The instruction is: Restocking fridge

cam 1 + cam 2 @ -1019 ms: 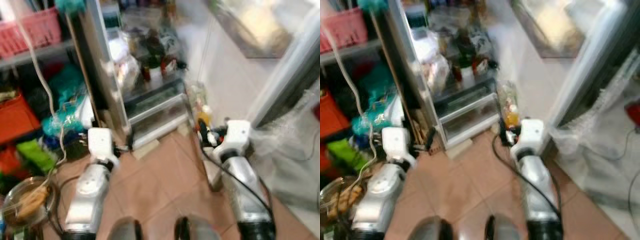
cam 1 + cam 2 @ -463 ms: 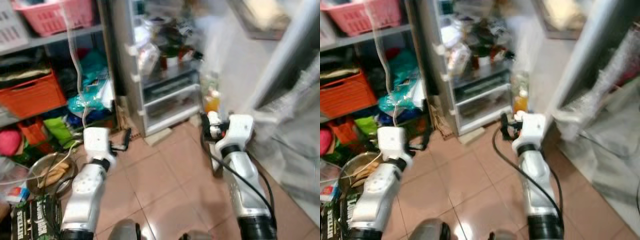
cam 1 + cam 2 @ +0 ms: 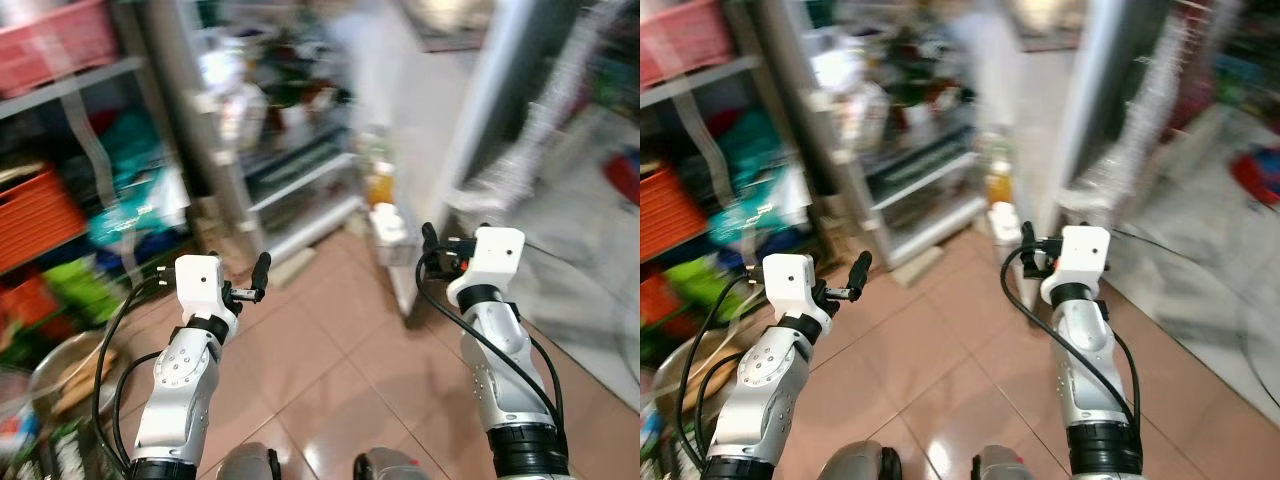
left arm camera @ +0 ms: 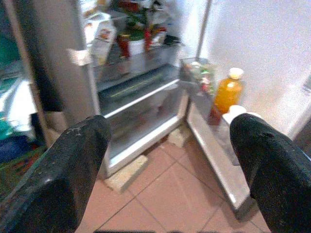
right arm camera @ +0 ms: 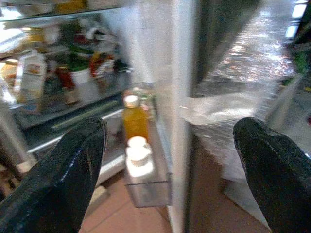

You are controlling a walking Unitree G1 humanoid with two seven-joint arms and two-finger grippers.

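Fridge (image 3: 300, 150), door open, stands ahead beyond the tiled floor (image 3: 330, 360), blurred in the head views, with cluttered shelves to its left. Both arms reach forward; the left gripper (image 3: 262, 270) and right gripper (image 3: 430, 240) hang over the floor, holding nothing. Left wrist view: 2 fingers (image 4: 73, 165) spread wide, framing fridge shelves, a drawer and an orange bottle (image 4: 227, 92) in the door rack. Right wrist view: fingers (image 5: 73, 165) spread wide, the orange bottle and a white-capped container (image 5: 138, 158) between them.

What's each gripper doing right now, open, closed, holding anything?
Left gripper: open, holding nothing, facing the open fridge.
Right gripper: open, holding nothing, facing the fridge door shelf.
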